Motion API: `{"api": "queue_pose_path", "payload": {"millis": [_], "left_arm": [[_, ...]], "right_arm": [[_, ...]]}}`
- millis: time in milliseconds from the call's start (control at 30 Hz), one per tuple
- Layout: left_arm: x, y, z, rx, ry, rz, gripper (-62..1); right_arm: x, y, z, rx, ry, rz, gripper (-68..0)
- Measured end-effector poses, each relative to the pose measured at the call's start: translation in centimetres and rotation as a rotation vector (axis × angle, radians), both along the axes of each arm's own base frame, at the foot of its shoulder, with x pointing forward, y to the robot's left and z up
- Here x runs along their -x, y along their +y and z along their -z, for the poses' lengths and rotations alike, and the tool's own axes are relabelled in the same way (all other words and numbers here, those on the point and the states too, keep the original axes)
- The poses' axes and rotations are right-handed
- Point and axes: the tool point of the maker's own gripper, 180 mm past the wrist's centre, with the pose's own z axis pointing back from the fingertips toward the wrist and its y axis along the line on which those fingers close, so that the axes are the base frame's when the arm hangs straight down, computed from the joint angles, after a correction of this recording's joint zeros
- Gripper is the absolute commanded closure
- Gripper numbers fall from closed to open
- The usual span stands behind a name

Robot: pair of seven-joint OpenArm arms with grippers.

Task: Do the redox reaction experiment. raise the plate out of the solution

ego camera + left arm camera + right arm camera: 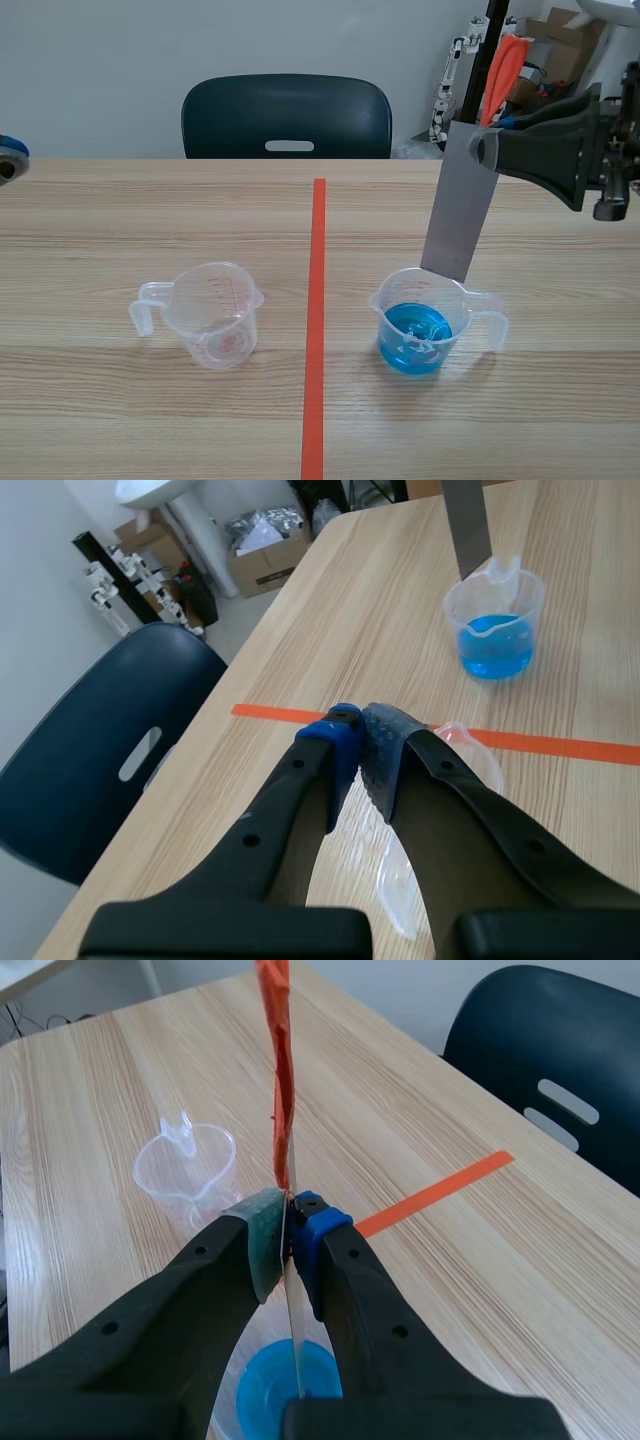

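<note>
Pinching flat grey plate [460, 205], R end effector [290, 1228]

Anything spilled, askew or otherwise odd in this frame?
No spill or damage shows. Only the plate hangs tilted in the right jaws, its lower edge at the rim of the blue-filled cup. The empty cup stands upright.

A plain lab or office room: a pale wood tabletop [100, 220] marked with an orange tape line [317, 300], a dark blue chair [287, 115] against a bare white wall [100, 60], cardboard boxes [560, 30] stacked in the corner
</note>
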Motion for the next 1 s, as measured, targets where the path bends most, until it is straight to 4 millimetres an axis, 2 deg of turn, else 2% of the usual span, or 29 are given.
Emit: {"api": "queue_pose_path", "payload": {"millis": [167, 333, 567, 833, 1000], "left_arm": [[-0.5, -2.8, 0.0, -0.047, 0.002, 0.046, -1.6], [-1.3, -3.9, -0.5, -0.026, 0.009, 0.058, -1.6], [-3.1, -5.5, -0.2, -0.067, -0.009, 0.048, -1.6], [-3.8, -8.9, 0.5, -0.060, -0.005, 0.082, -1.6], [-3.4, -11.3, 0.9, -0.041, 0.010, 0.133, -1.7]], "right_arm": [[0.1, 0.2, -1.1, 0.025, -0.002, -0.011, -0.6], [-0.3, 0.1, -3.1, 0.002, -0.015, -0.002, -0.6], [-0.4, -0.2, -4.3, 0.037, 0.007, 0.002, -0.6], [0.3, 0.7, -6.1, 0.041, 0.012, -0.034, -0.6], [0.6, 0.9, -7.0, 0.075, -0.006, -0.048, -0.6]]}}
